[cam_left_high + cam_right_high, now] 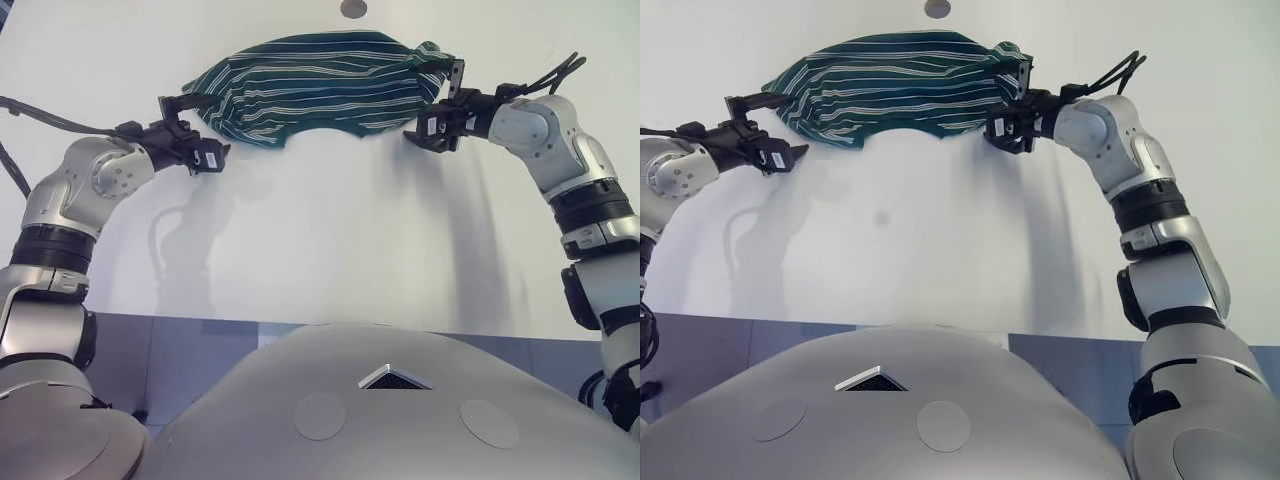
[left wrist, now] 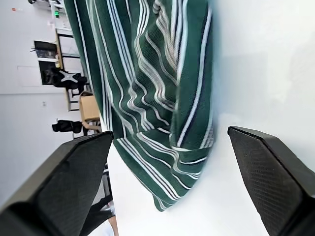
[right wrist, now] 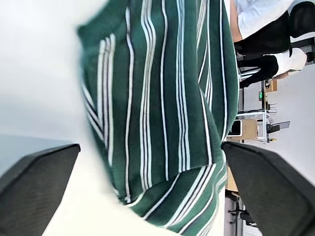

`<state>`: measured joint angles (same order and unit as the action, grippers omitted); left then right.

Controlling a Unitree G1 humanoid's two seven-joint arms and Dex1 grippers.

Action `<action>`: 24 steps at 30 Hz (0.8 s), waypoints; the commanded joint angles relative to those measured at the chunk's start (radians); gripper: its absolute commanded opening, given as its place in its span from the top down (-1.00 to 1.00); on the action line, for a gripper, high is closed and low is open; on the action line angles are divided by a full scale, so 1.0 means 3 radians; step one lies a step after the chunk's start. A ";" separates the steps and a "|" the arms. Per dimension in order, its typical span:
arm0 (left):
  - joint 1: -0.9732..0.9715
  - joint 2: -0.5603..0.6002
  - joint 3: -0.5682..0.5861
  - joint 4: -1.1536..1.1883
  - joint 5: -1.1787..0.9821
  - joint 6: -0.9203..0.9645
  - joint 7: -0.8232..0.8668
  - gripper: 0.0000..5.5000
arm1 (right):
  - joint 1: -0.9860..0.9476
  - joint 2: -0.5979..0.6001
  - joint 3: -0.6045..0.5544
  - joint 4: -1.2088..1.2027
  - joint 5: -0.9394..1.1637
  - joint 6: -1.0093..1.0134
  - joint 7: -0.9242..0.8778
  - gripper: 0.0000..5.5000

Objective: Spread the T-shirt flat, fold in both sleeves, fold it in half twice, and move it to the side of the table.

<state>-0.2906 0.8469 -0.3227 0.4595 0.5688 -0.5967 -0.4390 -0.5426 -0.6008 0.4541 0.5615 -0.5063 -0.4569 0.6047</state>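
Toward the far edge of the white table (image 1: 320, 230), about midway along it, lies a dark green T-shirt with thin white stripes (image 1: 310, 85), bunched into a loose, rumpled band rather than spread flat. Its long axis runs side to side, parallel to that far edge, and the stripes follow the same line. The left gripper (image 1: 197, 130) sits at the shirt's left end, its two black fingers (image 2: 64, 182) spread wide with the cloth's end in the gap between them, gripping nothing. The right gripper (image 1: 443, 103) is at the right end, its fingers (image 3: 34, 187) even wider apart and bracketing the fabric there; from where I stand the upper one seems to brush the shirt's corner, unclenched.
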 commanded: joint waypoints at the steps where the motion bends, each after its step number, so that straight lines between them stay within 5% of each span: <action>1: 0.0040 -0.0103 -0.0279 0.0326 0.0279 0.0006 -0.0021 -0.57 | 0.0035 0.0072 0.0185 0.0351 -0.0218 -0.0039 -0.0076 -0.95; 24: -0.0210 -0.0317 -0.0464 0.0823 -0.0059 -0.0327 0.0159 0.98 | 0.0036 0.0231 0.0090 0.0574 0.0341 -0.0144 0.0300 0.83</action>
<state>-0.4089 0.7906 -0.4478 0.6796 0.5923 -0.6791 -0.3400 -0.5533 -0.5431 0.4741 0.7194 -0.4202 -0.5179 0.6429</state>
